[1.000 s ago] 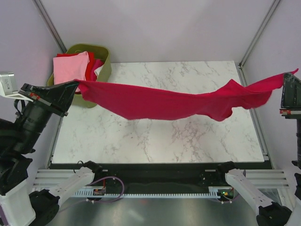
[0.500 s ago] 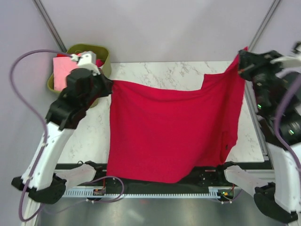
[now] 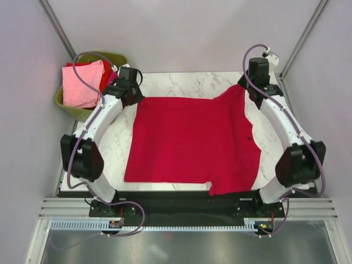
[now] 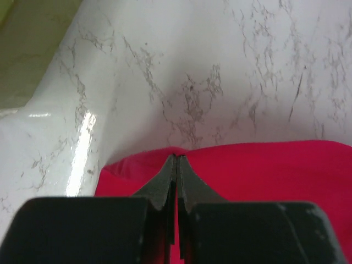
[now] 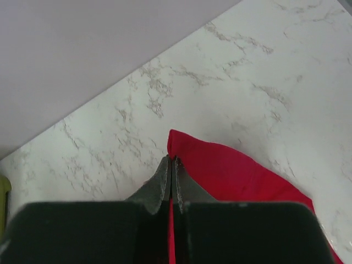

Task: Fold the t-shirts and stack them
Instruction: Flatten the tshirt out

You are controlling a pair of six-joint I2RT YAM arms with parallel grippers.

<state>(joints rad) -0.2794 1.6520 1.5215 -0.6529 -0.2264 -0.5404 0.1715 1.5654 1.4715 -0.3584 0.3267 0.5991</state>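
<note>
The crimson red t-shirt [image 3: 190, 140] is spread out over the marble table, its far edge still held up in the air and its near edge at the table's front. My left gripper [image 3: 133, 99] is shut on its far left corner; the left wrist view shows the jaws closed on the red cloth [image 4: 264, 170]. My right gripper [image 3: 243, 87] is shut on its far right corner, the pinched red tip [image 5: 220, 165] showing in the right wrist view. A small dark label [image 3: 250, 138] shows near the shirt's right side. A light pink t-shirt [image 3: 81, 82] lies over the basket, with more red cloth [image 3: 105, 74] under it.
An olive-green plastic basket [image 3: 122, 61] stands at the far left corner, just behind my left gripper. The marble table [image 3: 187, 82] shows bare along the far edge and down both sides of the shirt. Metal frame posts rise at both back corners.
Both arms have swung down and forward to the table's far edge, and the shirt has gone from hanging stretched in the air to being spread out over the table, its far corners still held up.
</note>
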